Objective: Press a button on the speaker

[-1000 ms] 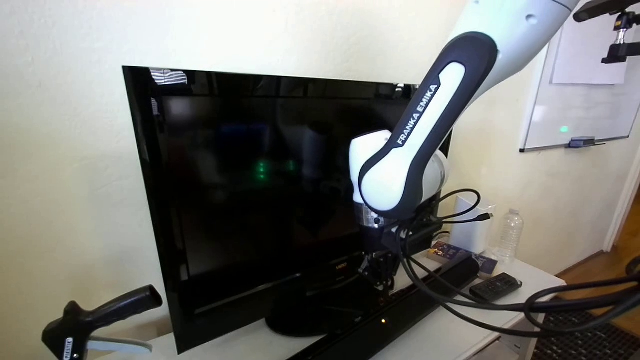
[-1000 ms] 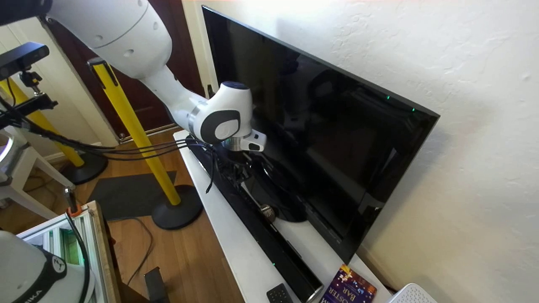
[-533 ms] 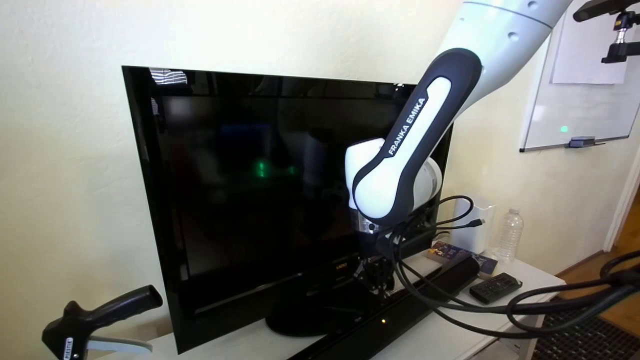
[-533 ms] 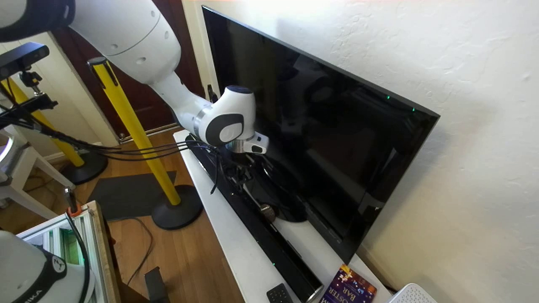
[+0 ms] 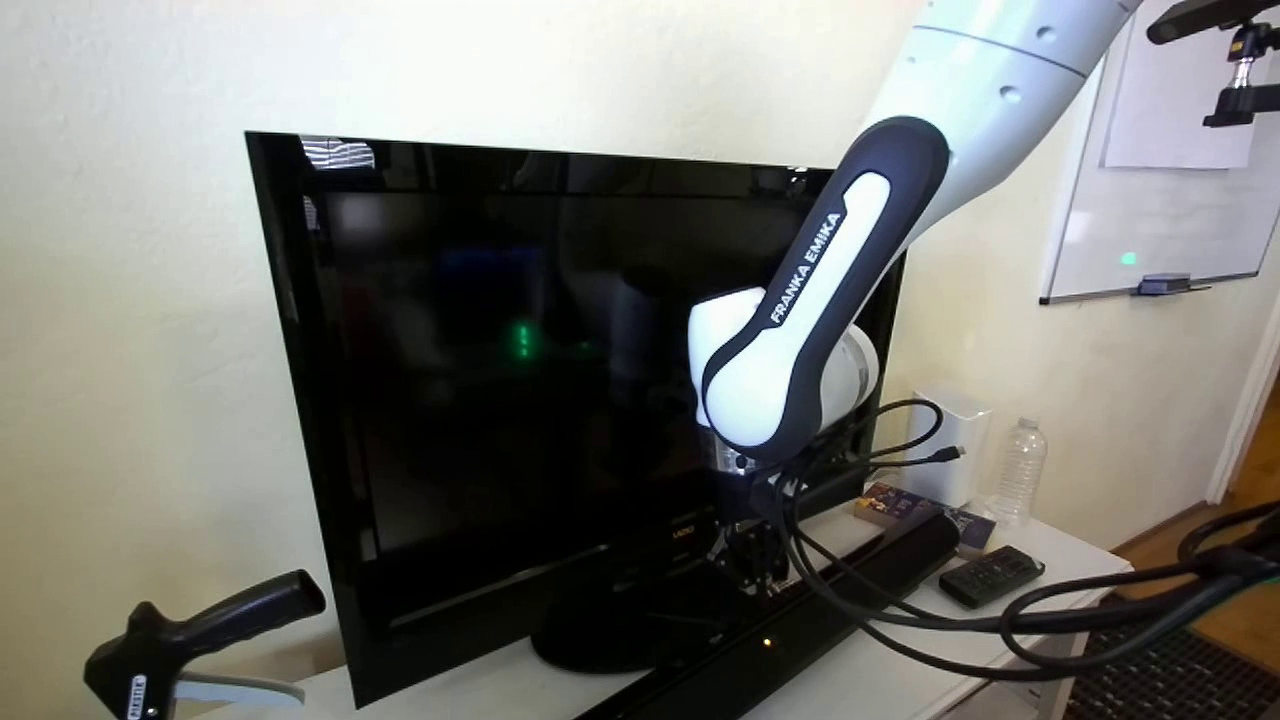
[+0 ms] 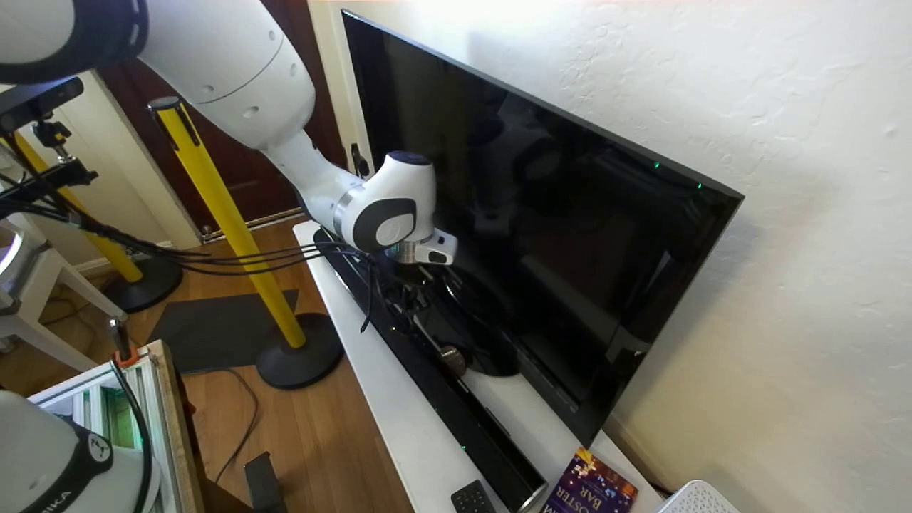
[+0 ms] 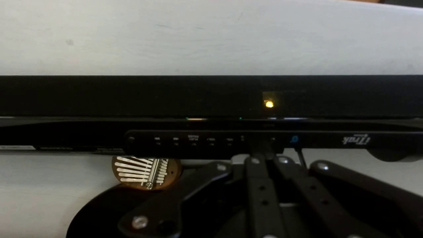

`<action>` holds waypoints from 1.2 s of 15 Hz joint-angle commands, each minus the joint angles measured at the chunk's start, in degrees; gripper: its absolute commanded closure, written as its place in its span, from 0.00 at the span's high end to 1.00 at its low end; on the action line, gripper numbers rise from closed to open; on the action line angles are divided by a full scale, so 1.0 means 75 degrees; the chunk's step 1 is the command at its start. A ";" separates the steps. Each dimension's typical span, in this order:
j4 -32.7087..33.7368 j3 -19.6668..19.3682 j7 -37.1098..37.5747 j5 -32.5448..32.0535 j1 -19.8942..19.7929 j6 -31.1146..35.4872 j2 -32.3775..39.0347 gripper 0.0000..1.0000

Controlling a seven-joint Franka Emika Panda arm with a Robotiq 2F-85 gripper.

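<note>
The speaker, a long black soundbar, lies along the white table in front of the TV; it shows in both exterior views [image 5: 800,640] [image 6: 445,406] and in the wrist view [image 7: 132,96]. A row of small labelled buttons [image 7: 194,140] runs along its rear top edge. An amber light [image 7: 269,104] glows on its front. My gripper [image 7: 262,145] is shut and empty, pointing down, with its fingertips over the button strip right of the volume labels. It also shows in both exterior views [image 5: 768,590] [image 6: 405,324]. The fingertips hide that strip; I cannot tell whether they touch it.
The TV [image 5: 540,400] stands close behind the gripper, its black base beside the speaker. A round wooden thumb piano [image 7: 147,172] lies behind the speaker. A remote [image 5: 990,575], a book [image 6: 591,484], a white box [image 5: 945,450] and a bottle [image 5: 1022,470] are at one end.
The arm has moved slightly, with the wrist and gripper shifting a little down over the speaker and along it. The gripper stays shut. The speaker has not moved.
</note>
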 commanded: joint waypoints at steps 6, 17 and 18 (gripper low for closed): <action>0.0478 -0.0076 -0.0110 0.0184 0.0062 0.0024 0.0115 0.00; 0.0546 -0.0139 -0.0161 0.0194 0.0040 -0.0230 0.0386 0.00; 0.0552 -0.0141 -0.0162 0.0188 0.0049 -0.0244 0.0412 0.00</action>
